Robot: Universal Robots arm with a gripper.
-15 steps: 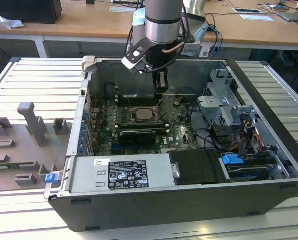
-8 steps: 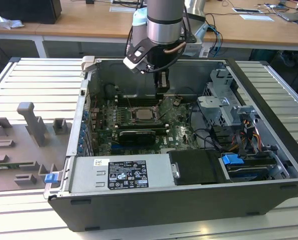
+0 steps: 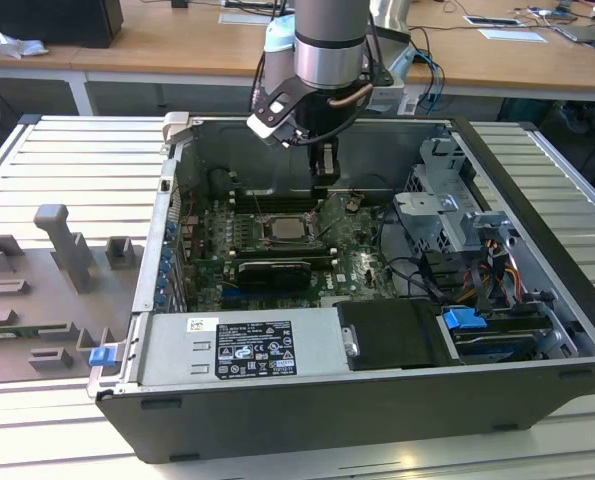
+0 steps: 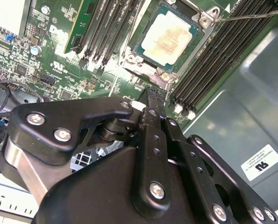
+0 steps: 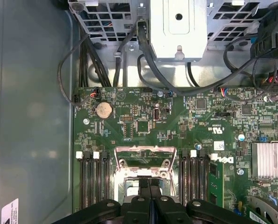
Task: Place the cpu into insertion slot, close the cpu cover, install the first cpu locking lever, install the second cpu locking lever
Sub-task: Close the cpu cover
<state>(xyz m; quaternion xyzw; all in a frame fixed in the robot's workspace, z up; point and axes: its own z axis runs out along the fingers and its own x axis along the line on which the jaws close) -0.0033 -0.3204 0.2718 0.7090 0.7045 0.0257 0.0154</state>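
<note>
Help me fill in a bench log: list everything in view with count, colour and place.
computer case: one, dark grey, open, on the slatted table
motherboard: one, green, inside the case
cpu: one, pale silvery, lying in its socket
cpu cover: one, silvery frame, round the cpu
locking levers: two, thin silvery wire, one on each side of the socket
expansion card: one, black, beside the socket
power supply: one, silvery, in the case, towards the exterior view's left
drive cage: one, silvery, in the case, at the exterior view's right
fixture blocks: several, grey, on the table at the exterior view's left
arm: one, silvery grey, above the case
gripper: one, black, shut, over the socket's edge
</note>
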